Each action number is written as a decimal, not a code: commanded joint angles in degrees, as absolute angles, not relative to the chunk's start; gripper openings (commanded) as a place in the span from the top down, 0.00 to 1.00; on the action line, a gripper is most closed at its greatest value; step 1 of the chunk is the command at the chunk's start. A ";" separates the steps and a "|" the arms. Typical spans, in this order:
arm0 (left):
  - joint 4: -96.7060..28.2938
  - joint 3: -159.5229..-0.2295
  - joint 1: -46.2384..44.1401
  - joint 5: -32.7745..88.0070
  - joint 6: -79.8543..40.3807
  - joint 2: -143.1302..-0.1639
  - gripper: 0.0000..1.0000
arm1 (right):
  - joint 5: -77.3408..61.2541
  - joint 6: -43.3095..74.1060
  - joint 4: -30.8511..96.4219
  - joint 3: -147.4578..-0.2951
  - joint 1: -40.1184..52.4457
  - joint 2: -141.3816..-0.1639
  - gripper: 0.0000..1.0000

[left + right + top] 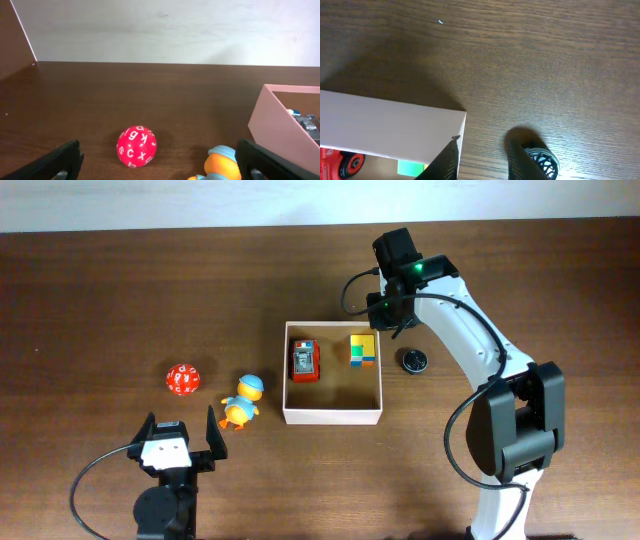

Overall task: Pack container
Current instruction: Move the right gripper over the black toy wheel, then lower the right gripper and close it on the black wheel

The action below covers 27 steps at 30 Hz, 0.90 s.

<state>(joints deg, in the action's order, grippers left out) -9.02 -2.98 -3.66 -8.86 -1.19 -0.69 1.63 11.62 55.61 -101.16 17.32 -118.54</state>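
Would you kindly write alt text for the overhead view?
A square white-walled cardboard container on a dark wooden table holds a red toy car and a multicoloured block; a red lettered ball and orange duck lie left of it.

Table: dark brown wood with a fine grain running lengthwise; it fills most of every view.
Wall: plain, pale off-white, rising behind the table's far edge.
Light: soft and even, possibly from overhead; faint sheen on the wood.
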 commanded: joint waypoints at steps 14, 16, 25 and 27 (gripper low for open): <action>-8.88 -2.72 -3.31 -9.28 -1.72 -0.36 0.01 | 3.18 14.68 66.57 -105.01 11.57 -118.45 0.33; -8.88 -2.72 -3.31 -9.28 -1.72 -0.36 0.01 | 2.63 15.53 67.92 -104.99 11.55 -118.45 0.34; -8.88 -2.72 -3.31 -9.26 -1.72 -0.36 0.01 | 1.50 15.73 65.08 -96.12 11.44 -118.45 0.27; -8.88 -2.72 -3.31 -9.28 -1.72 -0.36 0.01 | 1.48 15.73 63.35 -93.76 11.44 -118.45 0.26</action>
<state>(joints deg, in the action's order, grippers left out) -9.04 -2.98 -3.66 -8.86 -1.19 -0.69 1.80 15.07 65.01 -97.34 11.66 -118.54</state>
